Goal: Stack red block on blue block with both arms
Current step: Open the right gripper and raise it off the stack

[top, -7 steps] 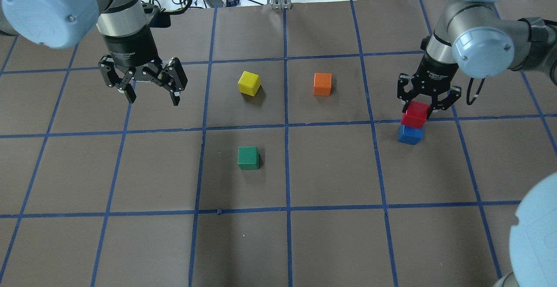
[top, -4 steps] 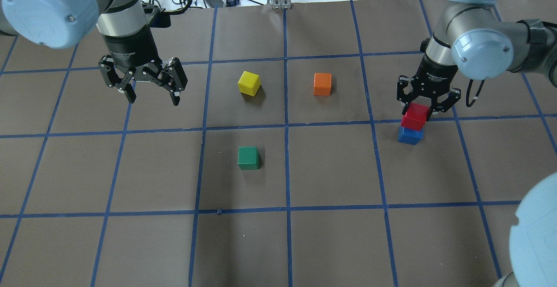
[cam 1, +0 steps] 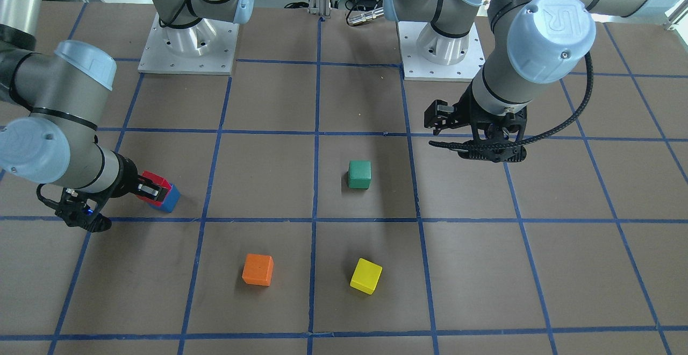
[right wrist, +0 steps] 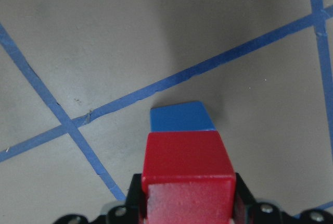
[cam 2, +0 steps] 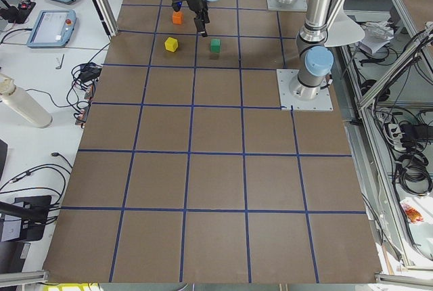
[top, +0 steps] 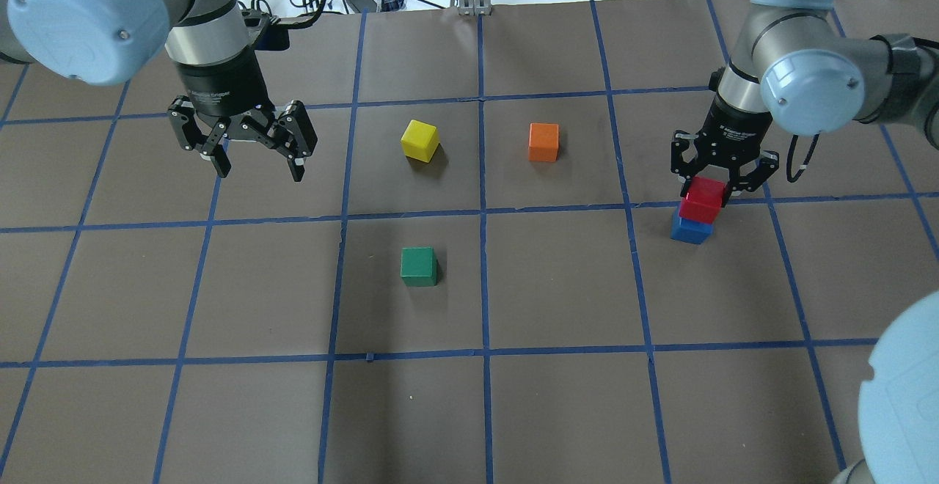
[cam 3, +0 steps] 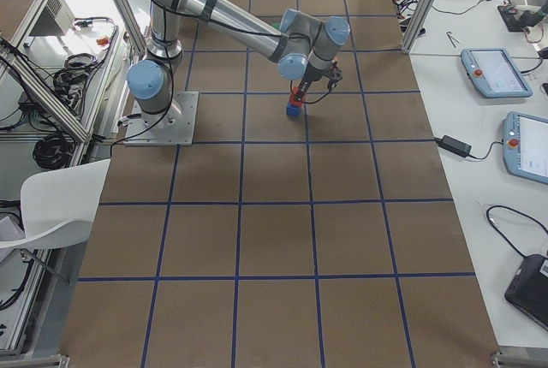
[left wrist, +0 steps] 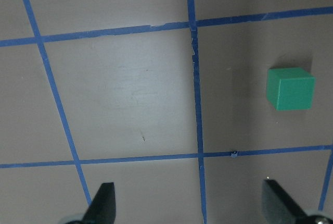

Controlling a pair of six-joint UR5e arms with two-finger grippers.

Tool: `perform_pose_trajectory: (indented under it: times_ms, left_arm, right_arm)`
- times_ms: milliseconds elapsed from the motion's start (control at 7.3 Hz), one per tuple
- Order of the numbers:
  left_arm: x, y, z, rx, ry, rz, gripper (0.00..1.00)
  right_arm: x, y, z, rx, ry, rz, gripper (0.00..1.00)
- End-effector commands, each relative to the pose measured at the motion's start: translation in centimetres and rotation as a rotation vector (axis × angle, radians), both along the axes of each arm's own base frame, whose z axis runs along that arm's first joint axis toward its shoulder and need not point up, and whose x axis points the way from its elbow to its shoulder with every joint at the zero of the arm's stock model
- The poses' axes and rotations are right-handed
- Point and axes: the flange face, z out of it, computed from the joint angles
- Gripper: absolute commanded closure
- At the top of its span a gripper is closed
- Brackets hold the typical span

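Two opposite side faces of the red block (top: 702, 199) are pinched in the right gripper (top: 710, 189), which holds it over the blue block (top: 690, 233). Whether the cubes touch is unclear. The red block looks light, rigid and matte, so a modest squeeze centred on its flat faces should hold without slipping. The left gripper (top: 258, 171) hangs spread wide and empty, well apart.

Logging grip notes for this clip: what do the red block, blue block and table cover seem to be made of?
Red block: probably painted wood or hard plastic; matte faces, crisp edges, no glare. Blue block: same matte, solid look. Table cover: likely brown paper or card, dull and faintly scuffed, gridded with blue tape.
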Motion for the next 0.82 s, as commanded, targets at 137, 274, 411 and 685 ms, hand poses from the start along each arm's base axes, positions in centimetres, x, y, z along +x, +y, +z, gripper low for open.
perform_pose_trajectory:
  times_ms: [137, 274, 411, 685]
  left_arm:
    - [0.0, 0.0, 0.0, 0.001, 0.0, -0.001, 0.0]
    - [0.0, 0.0, 0.0, 0.001, 0.0, -0.001, 0.0]
    - [0.0, 0.0, 0.0, 0.001, 0.0, -0.001, 0.0]
    - [0.0, 0.0, 0.1, -0.004, -0.001, -0.002, 0.0]
  right_arm:
    - [0.0, 0.2, -0.2, 0.006, 0.002, 0.001, 0.28]
    - [0.0, 0.2, -0.3, 0.006, 0.002, 0.001, 0.26]
    - [0.0, 0.2, -0.2, 0.003, 0.004, 0.001, 0.22]
    - [-0.2, -0.5, 1.7, -0.035, 0.014, 0.005, 0.12]
